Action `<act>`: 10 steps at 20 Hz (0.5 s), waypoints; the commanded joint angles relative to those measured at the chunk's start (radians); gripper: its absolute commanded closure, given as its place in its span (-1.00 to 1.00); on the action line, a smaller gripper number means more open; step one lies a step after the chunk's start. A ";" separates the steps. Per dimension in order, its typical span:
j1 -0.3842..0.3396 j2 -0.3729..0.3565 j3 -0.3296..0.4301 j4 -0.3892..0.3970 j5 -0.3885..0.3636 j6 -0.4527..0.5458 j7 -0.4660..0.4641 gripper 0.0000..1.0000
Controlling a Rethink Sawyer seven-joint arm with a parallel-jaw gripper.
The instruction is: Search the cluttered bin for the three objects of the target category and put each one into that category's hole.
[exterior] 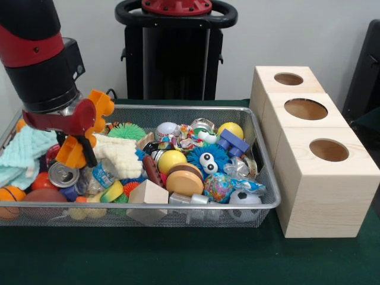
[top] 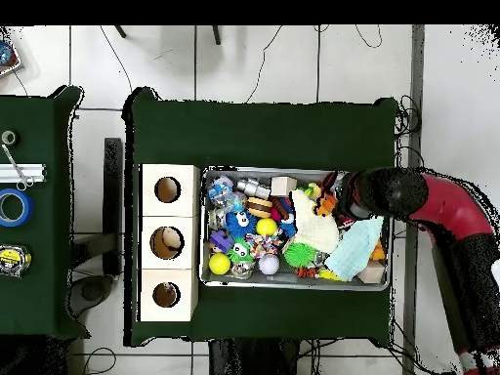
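A wire mesh bin [exterior: 261, 148] [top: 393, 256] is packed with toys. Among them are a yellow ball [exterior: 171, 160], a blue fuzzy toy with eyes [exterior: 208, 159], a wooden disc [exterior: 185, 181], a wooden block [exterior: 147, 193], a soccer ball [exterior: 244, 199] and a drinks can [exterior: 62, 175]. Right of the bin in the front view stand three wooden boxes [exterior: 320, 178] [top: 166, 217], each with a round hole [exterior: 328, 149] on top. My gripper [exterior: 86, 130] [top: 327, 201] hangs over the bin's left end in the front view. It is tilted, its black fingers holding an orange toy.
A teal cloth [exterior: 24, 151] [top: 354, 249] and a white fuzzy cloth [exterior: 119, 155] [top: 314, 227] lie under and beside the gripper. An orange basketball [exterior: 10, 195] sits in the bin's near left corner. Green cloth covers the table [exterior: 178, 255]. Tape rolls [top: 14, 207] lie on a side table.
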 commanded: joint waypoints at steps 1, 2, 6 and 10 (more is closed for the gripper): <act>0.105 0.030 0.061 -0.327 0.055 0.242 -0.207 1.00; 0.129 0.049 0.056 -0.380 0.061 0.273 -0.177 1.00; 0.240 0.154 0.041 -0.648 0.031 0.360 -0.095 1.00; 0.316 0.227 0.047 -0.852 -0.024 0.407 -0.041 1.00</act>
